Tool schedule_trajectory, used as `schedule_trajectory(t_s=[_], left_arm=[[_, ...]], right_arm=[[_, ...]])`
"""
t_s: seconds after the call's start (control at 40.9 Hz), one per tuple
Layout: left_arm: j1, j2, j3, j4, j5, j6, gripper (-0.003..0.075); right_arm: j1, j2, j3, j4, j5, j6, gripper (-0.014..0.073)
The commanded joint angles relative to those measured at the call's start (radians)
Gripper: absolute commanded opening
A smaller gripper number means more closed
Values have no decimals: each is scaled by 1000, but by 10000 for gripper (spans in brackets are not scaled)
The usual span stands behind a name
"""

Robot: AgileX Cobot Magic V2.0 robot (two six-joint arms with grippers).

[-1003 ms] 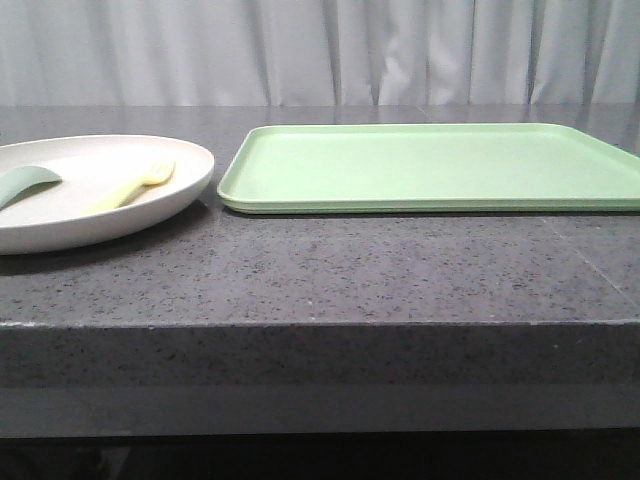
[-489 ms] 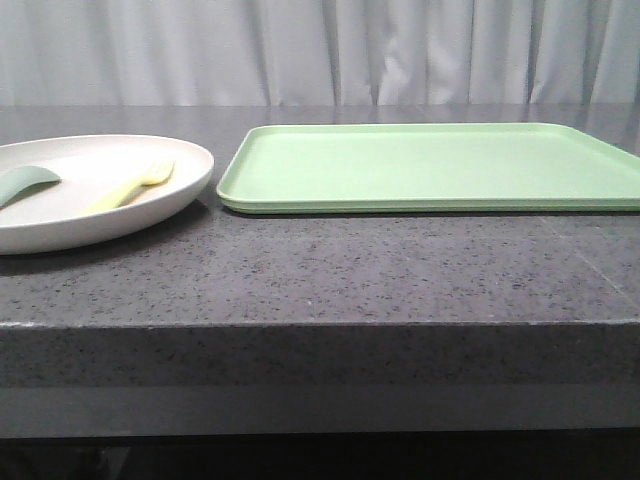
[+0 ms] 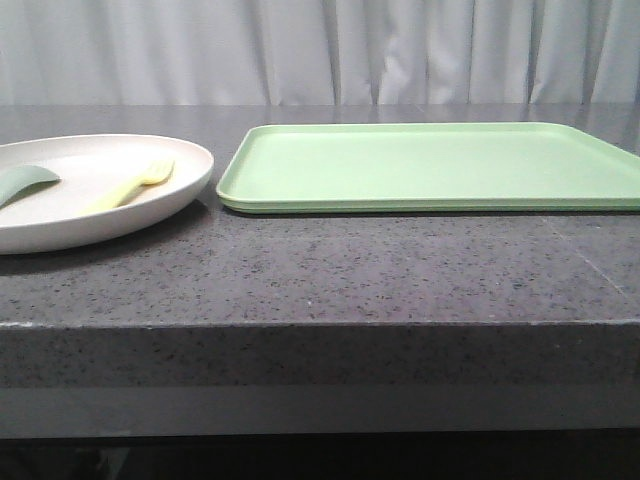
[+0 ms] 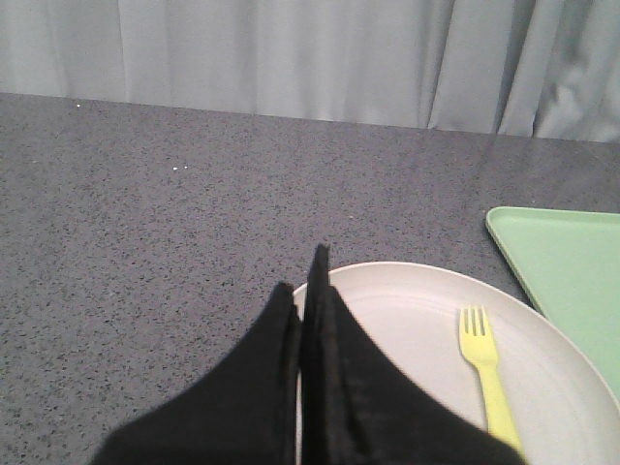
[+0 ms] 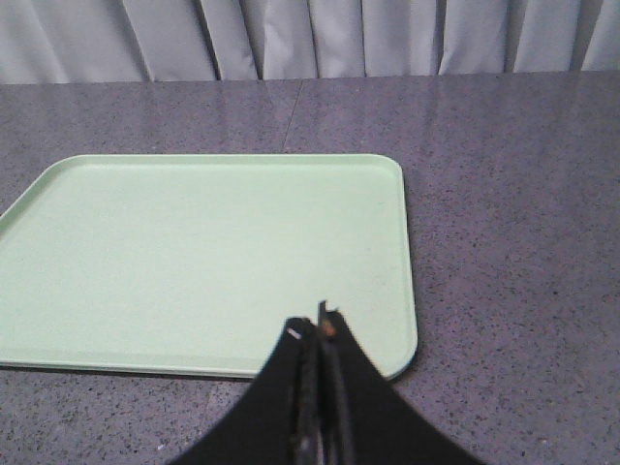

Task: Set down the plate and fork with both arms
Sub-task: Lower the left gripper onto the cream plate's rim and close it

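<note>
Plate [image 3: 95,190]: cream, round, shallow, with raised rim; on the dark speckled worktop [image 3: 320,270], at the left side in the front view, cut by the left border of that view.
Fork [image 3: 130,184]: pale yellow, small; lying inside the plate, on its right half, tines toward the far side, handle toward the near side. Seen also in the left wrist view [image 4: 487,373], flat on the plate surface.
Grey-green utensil [image 3: 25,182]: dull colour, in the left part of the plate, apart from the fork; only partly in the front view.
Tray [image 3: 430,165]: light green, flat, rectangular, with low rim; on the worktop just beside the plate, to its right. Narrow gap between tray corner and plate rim, not touching.
Left tool [image 4: 308,291]: black fingers pressed together, no gap, holding nothing; above the plate rim on the side away from the tray; contact with the plate cannot be told.
Right tool [image 5: 315,334]: fingers closed together, holding nothing; over the near right corner region of the tray, height above it not clear.
Background: pale grey curtain [image 3: 320,50] behind the worktop.
</note>
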Motion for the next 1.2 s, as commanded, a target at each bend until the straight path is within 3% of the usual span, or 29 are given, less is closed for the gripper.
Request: schedule_trajectory(t_s=[0.0, 0.024, 0.122, 0.147, 0.196, 0.269, 0.489, 0.636, 0.734, 0.954, 1.174], left_arm=[[1, 2, -39, 1, -88, 2, 57], [1, 2, -39, 1, -90, 2, 78], [1, 2, -39, 1, -98, 2, 332], [1, 2, -39, 1, -98, 2, 435], [1, 2, -39, 1, -98, 2, 557], [1, 2, -39, 1, -98, 2, 659], [1, 2, -41, -1, -90, 2, 649], [2, 69, -111, 15, -5, 2, 649], [8, 178, -214, 55, 123, 2, 649], [76, 469, -511, 77, 543, -9, 648], [71, 678, -684, 24, 690, -9, 596]], right_arm=[[5, 7, -39, 2, -70, -6, 176], [5, 7, -39, 2, -70, -6, 234], [5, 7, -39, 2, -70, -6, 452], [5, 7, -39, 2, -70, -6, 490], [5, 7, -39, 2, -70, -6, 562], [5, 7, -39, 2, -70, -6, 627], [5, 7, -38, 2, -69, -6, 633], [5, 7, -38, 2, -80, -6, 633], [5, 7, -38, 2, -86, -6, 633], [5, 7, -38, 2, -87, -6, 633], [5, 7, -38, 2, -86, -6, 633]])
